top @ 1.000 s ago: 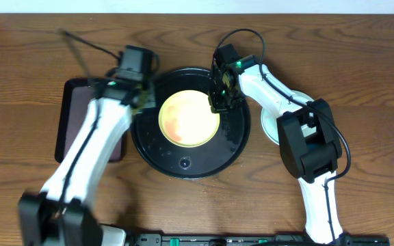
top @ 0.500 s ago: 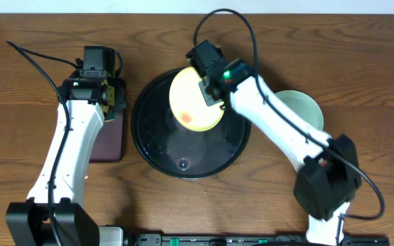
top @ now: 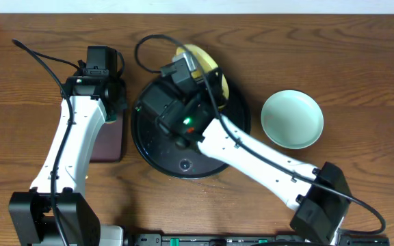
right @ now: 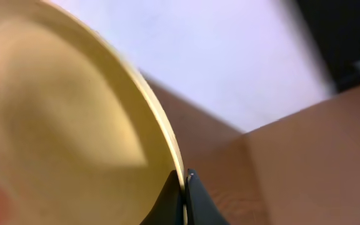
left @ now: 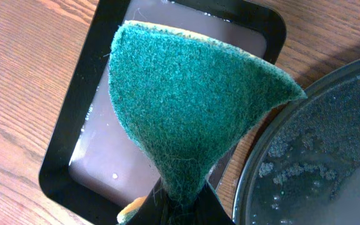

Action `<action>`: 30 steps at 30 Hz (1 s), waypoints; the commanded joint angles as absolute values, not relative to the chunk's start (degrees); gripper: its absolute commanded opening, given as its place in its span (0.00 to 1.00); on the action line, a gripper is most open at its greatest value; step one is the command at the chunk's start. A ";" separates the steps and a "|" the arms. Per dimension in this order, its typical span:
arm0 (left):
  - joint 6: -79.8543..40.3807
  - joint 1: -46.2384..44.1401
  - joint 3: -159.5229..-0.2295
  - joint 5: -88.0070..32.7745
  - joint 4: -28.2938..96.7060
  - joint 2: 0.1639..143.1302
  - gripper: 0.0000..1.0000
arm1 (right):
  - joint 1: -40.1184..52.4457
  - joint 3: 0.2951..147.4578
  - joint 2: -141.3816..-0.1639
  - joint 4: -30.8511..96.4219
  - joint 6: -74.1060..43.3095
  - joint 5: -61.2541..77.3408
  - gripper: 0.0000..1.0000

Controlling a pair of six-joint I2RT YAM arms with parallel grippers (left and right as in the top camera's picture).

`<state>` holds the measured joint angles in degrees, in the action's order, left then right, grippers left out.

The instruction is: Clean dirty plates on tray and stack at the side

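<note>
The right tool (right: 183,187) is pinched on the rim of the yellow plate (right: 74,125), which tilts over the far side of the tray (top: 163,156). The left tool (left: 180,205) squeezes a green sponge (left: 186,106) beside the tray. A blue-green plate (top: 292,119) lies near the tray.

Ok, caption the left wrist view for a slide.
Left gripper pinching a folded green sponge above the small rectangular tray, beside the wet round black tray.

White arms (top: 67,150), black joints (top: 101,63), black cables (top: 46,57)
</note>
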<state>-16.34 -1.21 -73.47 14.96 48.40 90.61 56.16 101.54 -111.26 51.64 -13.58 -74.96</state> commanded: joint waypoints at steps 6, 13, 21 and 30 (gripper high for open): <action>-16.86 -1.04 -72.75 13.96 47.94 90.78 0.08 | 56.62 102.00 -109.73 48.93 -13.65 -85.41 0.01; -16.86 -1.04 -72.75 13.96 47.70 90.78 0.08 | 50.59 101.86 -109.78 53.71 -13.69 -50.81 0.01; -16.86 -1.04 -72.75 13.96 47.29 90.78 0.08 | 38.61 101.34 -109.73 52.88 -6.59 -1.58 0.01; -16.86 -1.04 -72.75 13.96 47.29 90.78 0.08 | 23.70 101.34 -108.05 53.01 -2.00 35.44 0.01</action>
<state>-16.51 -1.21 -73.47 13.65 47.37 90.61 28.25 101.51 -111.24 52.71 -4.23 17.19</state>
